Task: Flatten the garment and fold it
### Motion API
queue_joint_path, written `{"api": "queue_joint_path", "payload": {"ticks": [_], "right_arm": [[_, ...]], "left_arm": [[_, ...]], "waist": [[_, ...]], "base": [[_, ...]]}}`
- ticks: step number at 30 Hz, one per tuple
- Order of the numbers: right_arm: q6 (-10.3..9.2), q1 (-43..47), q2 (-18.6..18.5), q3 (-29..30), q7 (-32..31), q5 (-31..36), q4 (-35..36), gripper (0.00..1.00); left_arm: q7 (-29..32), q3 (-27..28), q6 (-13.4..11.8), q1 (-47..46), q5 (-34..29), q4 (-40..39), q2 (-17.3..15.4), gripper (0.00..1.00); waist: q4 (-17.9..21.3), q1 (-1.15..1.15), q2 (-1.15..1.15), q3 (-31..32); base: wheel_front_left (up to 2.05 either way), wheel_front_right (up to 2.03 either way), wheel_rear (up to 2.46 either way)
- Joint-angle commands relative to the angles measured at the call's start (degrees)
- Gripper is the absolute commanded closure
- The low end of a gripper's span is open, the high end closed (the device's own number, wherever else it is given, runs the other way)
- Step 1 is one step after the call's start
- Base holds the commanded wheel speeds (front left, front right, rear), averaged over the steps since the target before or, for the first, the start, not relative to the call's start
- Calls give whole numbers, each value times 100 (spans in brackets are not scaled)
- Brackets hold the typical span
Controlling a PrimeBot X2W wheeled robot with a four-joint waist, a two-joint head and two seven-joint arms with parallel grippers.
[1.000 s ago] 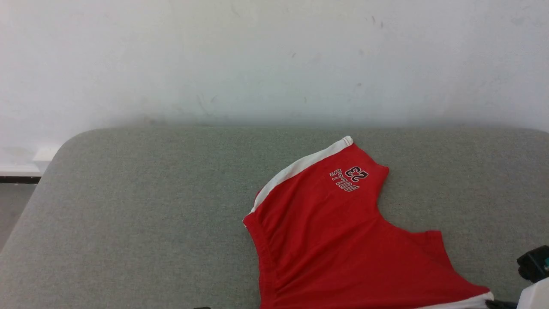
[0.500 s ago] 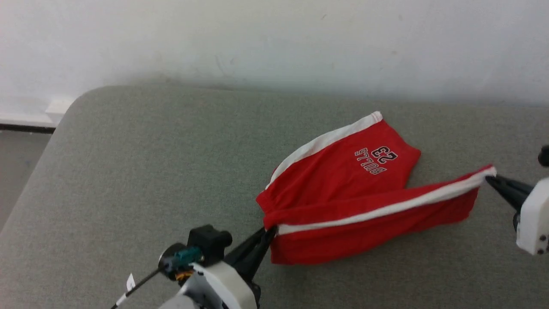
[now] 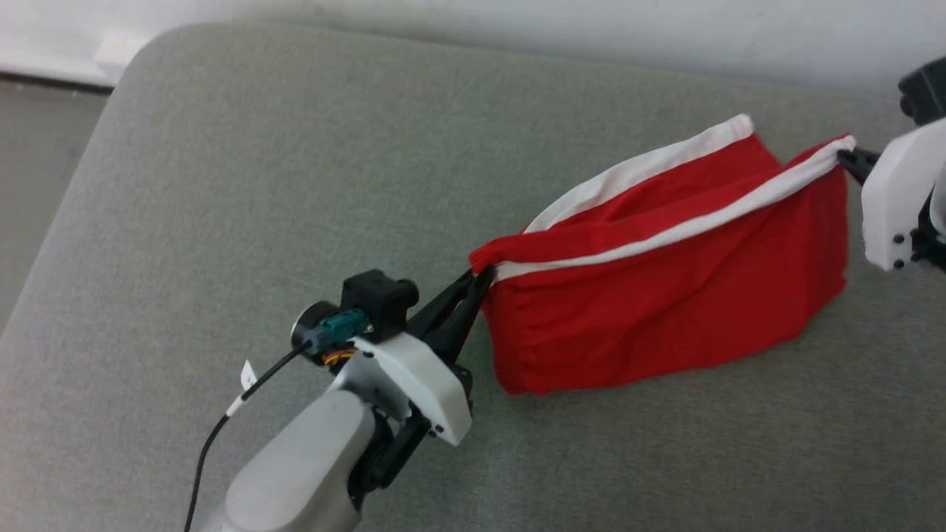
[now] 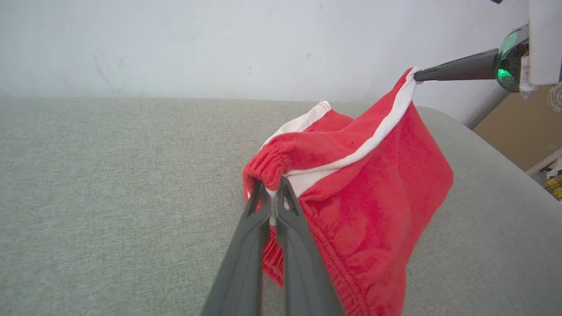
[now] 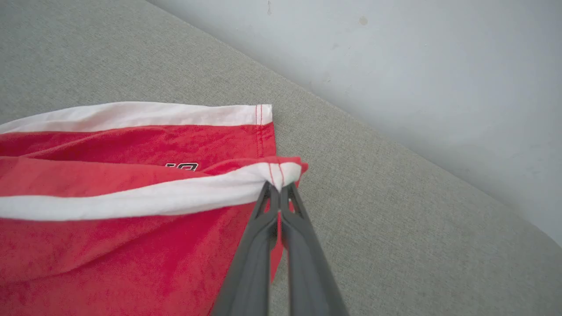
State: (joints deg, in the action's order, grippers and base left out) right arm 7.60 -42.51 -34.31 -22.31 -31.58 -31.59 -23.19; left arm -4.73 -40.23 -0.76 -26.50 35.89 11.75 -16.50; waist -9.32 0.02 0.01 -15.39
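2 corners stay pinched: your left gripper [image 3: 482, 276] and right gripper [image 3: 844, 154] have carried the thin, white-striped red athletic shorts [image 3: 665, 310] over their far leg on the grey upholstered pad [image 3: 222, 185], nearly covering the print. Fold's half laid.

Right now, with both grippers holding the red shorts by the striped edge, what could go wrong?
The right gripper pinches only the very tip of the white stripe, so it might slip free. The shorts sag between it and the left gripper, so the fold could land creased on the grey cushion.
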Motion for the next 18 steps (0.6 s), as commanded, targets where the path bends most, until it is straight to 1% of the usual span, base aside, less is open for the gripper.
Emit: {"api": "queue_joint_path", "payload": {"ticks": [1, 5, 9, 17, 18], "right_arm": [[-11, -160, 40, -70, 62, 70, -152, 100], [-11, -635, 48, -407, 255, 238, -797, 100], [-11, -1007, 92, -516, 569, 330, -1378, 100], [-11, -1436, 182, -899, 1057, 347, -2120, 100], [-11, -1473, 191, -943, 1152, 335, -2178, 13]], "left_arm": [[-60, -5, 50, -135, -59, 81, 50, 100], [-231, -24, 91, -360, -95, 371, 250, 100], [-380, -38, 115, -516, -116, 619, 404, 100], [-568, -73, 178, -736, -128, 1046, 599, 100], [-587, -81, 186, -758, -129, 1103, 621, 100]], "waist": [[-344, -2, -1, -398], [-462, -2, -1, -581], [-558, -2, -1, -711], [-654, -2, -1, -869], [-659, -2, -1, -872]], "base": [[0, 0, 0], [0, 0, 0], [0, 0, 0], [0, 0, 0], [0, 0, 0]]}}
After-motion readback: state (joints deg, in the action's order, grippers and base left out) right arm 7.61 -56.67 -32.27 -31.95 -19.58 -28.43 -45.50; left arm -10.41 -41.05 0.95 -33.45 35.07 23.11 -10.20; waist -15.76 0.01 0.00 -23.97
